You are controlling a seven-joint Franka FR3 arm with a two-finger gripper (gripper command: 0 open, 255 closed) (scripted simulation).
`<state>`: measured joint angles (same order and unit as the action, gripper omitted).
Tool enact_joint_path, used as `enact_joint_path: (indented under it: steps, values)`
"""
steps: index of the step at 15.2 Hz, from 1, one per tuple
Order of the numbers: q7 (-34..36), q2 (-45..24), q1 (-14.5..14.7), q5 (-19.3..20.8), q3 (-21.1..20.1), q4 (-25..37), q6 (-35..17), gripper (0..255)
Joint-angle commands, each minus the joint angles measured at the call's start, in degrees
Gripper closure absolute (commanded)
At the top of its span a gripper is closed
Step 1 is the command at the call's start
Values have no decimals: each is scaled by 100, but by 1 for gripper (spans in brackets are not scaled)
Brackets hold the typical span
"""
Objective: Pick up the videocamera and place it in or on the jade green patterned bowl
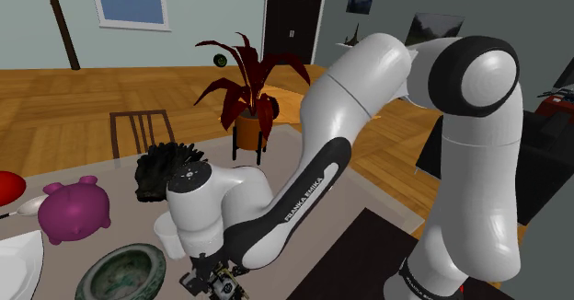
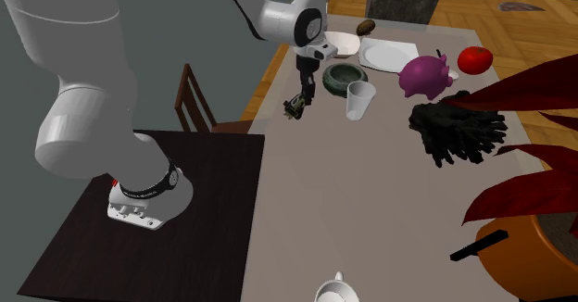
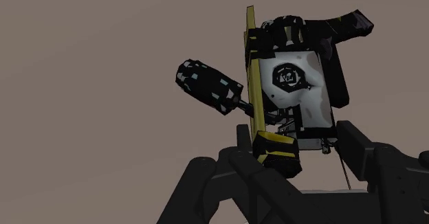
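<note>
The jaws are closed to a narrow gap on the videocamera [image 3: 292, 85]. It is clasped by its lower end between the two black fingers, and its pale-faced body and yellow side strip stand out ahead of them. The grasp is judged to be made and the carry to the bowl to be the step in hand, since the videocamera is held but is not yet in or on the bowl. Whether it is clear of the surface [image 2: 370, 217] cannot be told for certain, though in the wrist view only bare surface is seen beyond it.

The jade green patterned bowl [image 1: 124, 252] is found near the jaws, to the shoulder view's left of them. It is open upward and nothing is seen inside it. A pale cup [image 2: 359, 101] is also set near the jaws, just beside the bowl. A pink piggy bank [image 1: 74, 211] is placed beyond the bowl, farther from the jaws.

A short sideways carry is called for next. The videocamera would need to be kept high enough for the bowl's rim to be cleared, and steered so that the cup is not knocked. Once it is over the hollow, it would need to be lowered gently before the jaws are opened. Its protruding parts are judged likely to catch on the rim if the approach is made too low.
</note>
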<state>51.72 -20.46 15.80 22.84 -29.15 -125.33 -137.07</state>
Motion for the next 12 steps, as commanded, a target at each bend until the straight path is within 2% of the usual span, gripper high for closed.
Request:
enact_joint_path:
  steps: [1,12]
  values:
    - [-85,134,-46,-117,-64,-5,107,255]
    - [-544,818,-238,-726,-326,99,750,255]
